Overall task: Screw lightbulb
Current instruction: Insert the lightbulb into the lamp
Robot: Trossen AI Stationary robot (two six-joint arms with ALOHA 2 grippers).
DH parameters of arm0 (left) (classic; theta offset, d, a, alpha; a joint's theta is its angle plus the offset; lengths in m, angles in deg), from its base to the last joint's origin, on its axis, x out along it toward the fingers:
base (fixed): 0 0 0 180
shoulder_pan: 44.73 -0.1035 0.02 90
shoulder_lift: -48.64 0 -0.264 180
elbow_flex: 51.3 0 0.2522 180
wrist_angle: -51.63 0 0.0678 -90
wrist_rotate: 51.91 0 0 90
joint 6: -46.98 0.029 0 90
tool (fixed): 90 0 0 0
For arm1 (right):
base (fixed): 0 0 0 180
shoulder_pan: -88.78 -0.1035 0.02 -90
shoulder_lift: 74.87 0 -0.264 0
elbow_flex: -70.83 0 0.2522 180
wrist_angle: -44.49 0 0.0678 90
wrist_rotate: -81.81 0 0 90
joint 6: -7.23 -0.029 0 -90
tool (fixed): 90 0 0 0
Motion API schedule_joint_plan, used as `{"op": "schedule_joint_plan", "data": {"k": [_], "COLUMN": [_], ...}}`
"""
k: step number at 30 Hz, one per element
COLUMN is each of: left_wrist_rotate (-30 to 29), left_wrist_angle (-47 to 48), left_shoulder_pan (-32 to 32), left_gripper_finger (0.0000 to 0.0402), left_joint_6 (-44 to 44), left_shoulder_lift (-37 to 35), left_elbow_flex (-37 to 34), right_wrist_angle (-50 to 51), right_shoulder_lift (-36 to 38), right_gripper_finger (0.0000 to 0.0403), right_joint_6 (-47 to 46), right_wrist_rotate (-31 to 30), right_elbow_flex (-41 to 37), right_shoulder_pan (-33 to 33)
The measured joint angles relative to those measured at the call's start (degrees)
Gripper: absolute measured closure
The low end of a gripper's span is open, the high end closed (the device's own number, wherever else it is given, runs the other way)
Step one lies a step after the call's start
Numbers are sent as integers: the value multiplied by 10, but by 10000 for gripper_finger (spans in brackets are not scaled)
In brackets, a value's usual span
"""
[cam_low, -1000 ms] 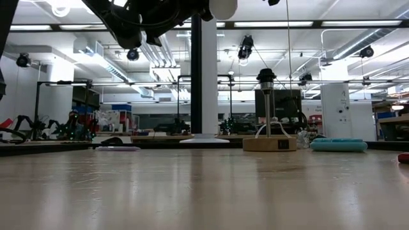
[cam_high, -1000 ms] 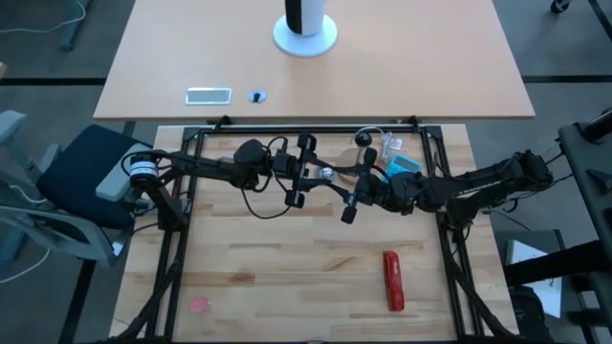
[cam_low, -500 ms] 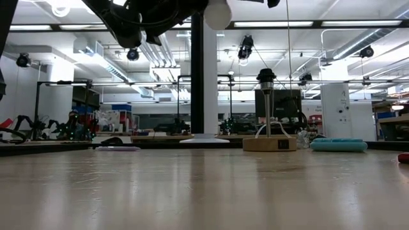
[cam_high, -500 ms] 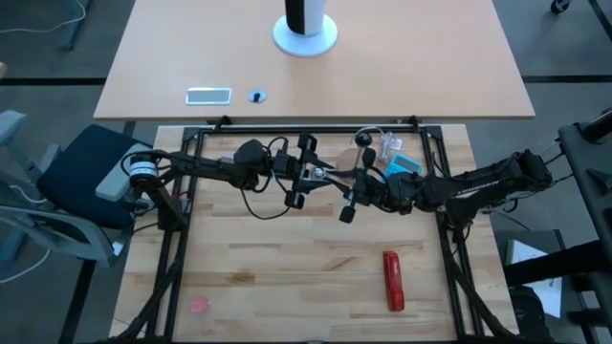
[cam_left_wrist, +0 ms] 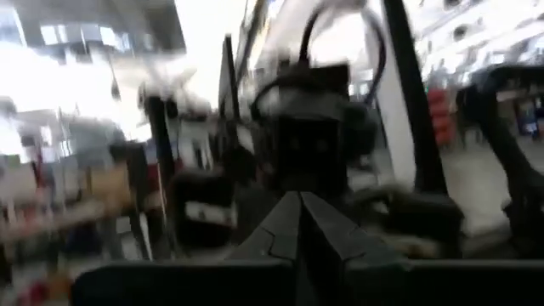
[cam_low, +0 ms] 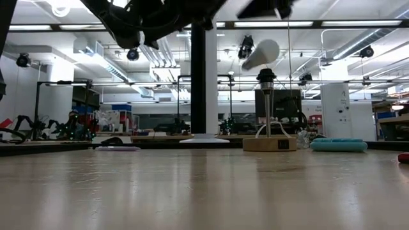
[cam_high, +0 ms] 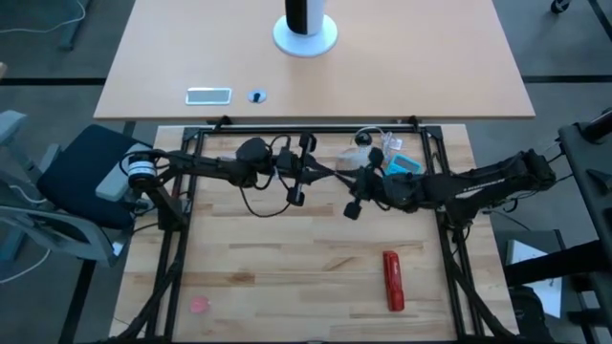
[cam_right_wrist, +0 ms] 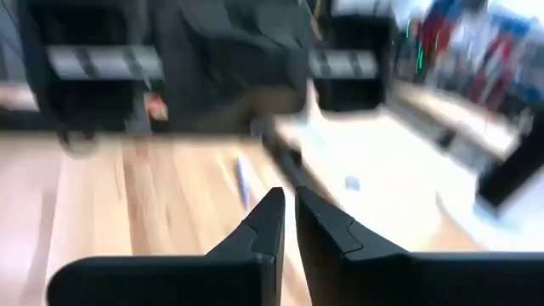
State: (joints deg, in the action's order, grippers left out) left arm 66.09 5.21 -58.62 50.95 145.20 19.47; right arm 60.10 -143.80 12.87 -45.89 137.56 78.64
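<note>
The small white lightbulb (cam_low: 261,53) is in the air, tilted, just above the dark top of the thin post (cam_low: 266,79) on the wooden disc (cam_low: 269,144). No finger touches it in the low view. From above, the lightbulb (cam_high: 355,153) is a pale blur beside the post (cam_high: 364,140). My left gripper (cam_high: 325,172) and right gripper (cam_high: 352,183) face each other above the table's middle. In the wrist views my left gripper (cam_left_wrist: 299,197) is shut and empty. My right gripper (cam_right_wrist: 289,197) is shut to a thin slit and empty.
A blue calculator (cam_high: 403,165) lies right of the post. A red object (cam_high: 392,280) and a small pink disc (cam_high: 199,306) lie near the front edge. Black frame rails (cam_high: 306,129) border the table. A large white cylinder (cam_high: 306,24) stands on the far table.
The lightbulb has left its place high between the two grippers. It has dropped, gone toward the post and tipped over to a slant. It is now just above the post's dark top.
</note>
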Motion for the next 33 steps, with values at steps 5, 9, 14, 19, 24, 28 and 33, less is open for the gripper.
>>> {"op": "schedule_joint_plan", "data": {"k": [5, 9, 14, 19, 24, 28, 33], "left_wrist_rotate": [-4, -8, -68, -103, -102, -95, -94], "left_wrist_angle": [236, 330, 342, 384, 454, 466, 462], "left_shoulder_pan": [-12, -10, -12, -12, -7, -2, 3], "left_gripper_finger": [399, 399, 399, 398, 398, 398, 398], "left_joint_6": [71, 114, 130, 131, 128, 118, 122], "left_shoulder_lift": [-33, -50, -62, -64, -63, -56, -48], "left_elbow_flex": [-1, -2, -2, -2, -2, -3, -2], "right_wrist_angle": [279, 451, 520, 536, 663, 728, 696], "right_shoulder_lift": [41, 66, 94, 105, 98, 81, 70], "right_gripper_finger": [369, 373, 379, 379, 386, 394, 395], "right_joint_6": [-223, -385, -500, -587, -786, -887, -847], "right_wrist_rotate": [-3, -52, -130, -131, -41, 72, 219], "right_elbow_flex": [0, -2, -2, -2, -2, -3, -3], "right_shoulder_pan": [-24, -68, -125, -160, -182, -199, -239]}}
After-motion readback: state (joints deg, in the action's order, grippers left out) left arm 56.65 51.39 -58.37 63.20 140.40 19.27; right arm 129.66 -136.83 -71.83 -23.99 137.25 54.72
